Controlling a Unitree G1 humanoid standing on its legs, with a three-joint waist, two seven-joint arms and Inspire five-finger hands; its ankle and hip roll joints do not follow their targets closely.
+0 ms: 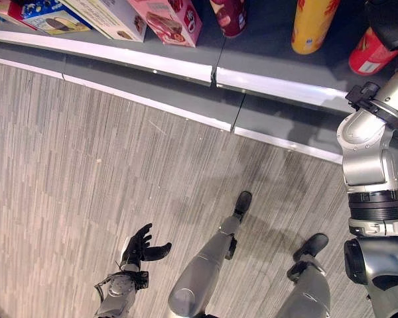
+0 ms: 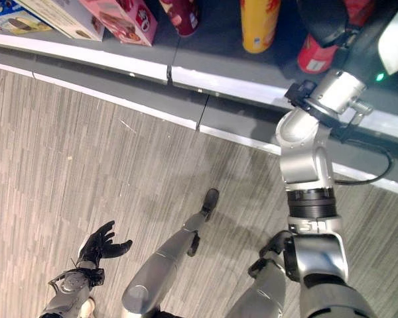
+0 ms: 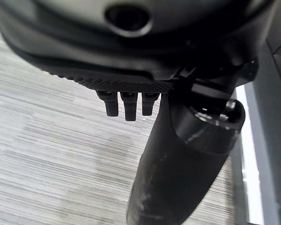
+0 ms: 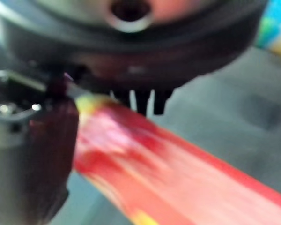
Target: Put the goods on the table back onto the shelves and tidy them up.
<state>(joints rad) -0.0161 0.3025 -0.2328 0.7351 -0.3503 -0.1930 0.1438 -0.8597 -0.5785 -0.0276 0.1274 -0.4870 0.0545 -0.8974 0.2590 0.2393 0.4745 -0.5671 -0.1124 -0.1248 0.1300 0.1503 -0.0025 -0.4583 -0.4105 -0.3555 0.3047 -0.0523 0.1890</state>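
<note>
On the shelf (image 1: 278,83) at the upper right, the right robot hand (image 2: 325,20) reaches up from the robot's right side over a red can (image 1: 371,56). From the head views, the dark hand covers the top of the can, and the can's lower body and base stand on the grey shelf board. From the right wrist view, the red can (image 4: 178,168) runs as a long streak across the palm, its long axis crossing the fingers (image 4: 143,101), with the thumb on the near side. The picture is blurred there, so whether the fingers are wrapped round the can or only lying against it, I cannot tell.

Just beside the red can stands a yellow can (image 1: 313,23), upright, and further along to the left a dark red can (image 1: 229,16) and a pink box (image 1: 169,20).

The left robot hand (image 1: 140,246) hangs low over the floor (image 1: 86,185), well apart from the shelf, fingers loosely spread and holding nothing.

Judging by this, the right hand is the nearer one, and setting the red can upright next to the yellow one seems the step in hand.
</note>
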